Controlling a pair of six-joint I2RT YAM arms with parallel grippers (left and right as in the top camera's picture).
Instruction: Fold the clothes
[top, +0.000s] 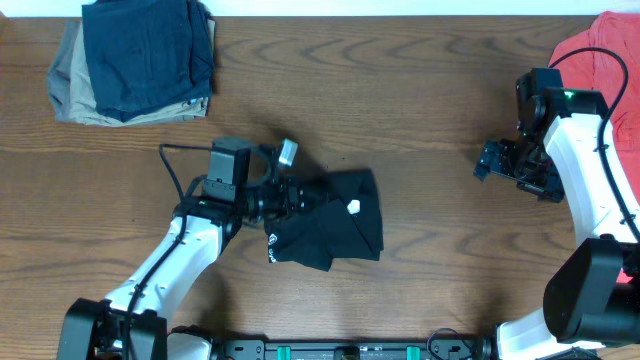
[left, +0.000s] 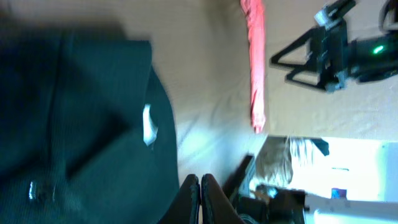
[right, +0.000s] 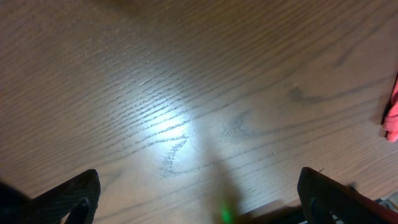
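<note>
Garments (top: 135, 60) lie folded far left, then the left gripper (left: 200, 199), fingers pressed together, sits at the crumpled black shirt (top: 340, 225) mid-scene, the right gripper (top: 487, 160) hangs spread wide farther right, red shirt (top: 600, 50) cornered.

left claw (left: 200, 182) closed, right claw (right: 199, 190) wide open

Bare table (top: 430, 110) between black shirt (top: 345, 225) and right gripper (top: 490, 160); folded pile (top: 135, 60) blocks far-left corner, red shirt (top: 600, 50) far-right.
</note>
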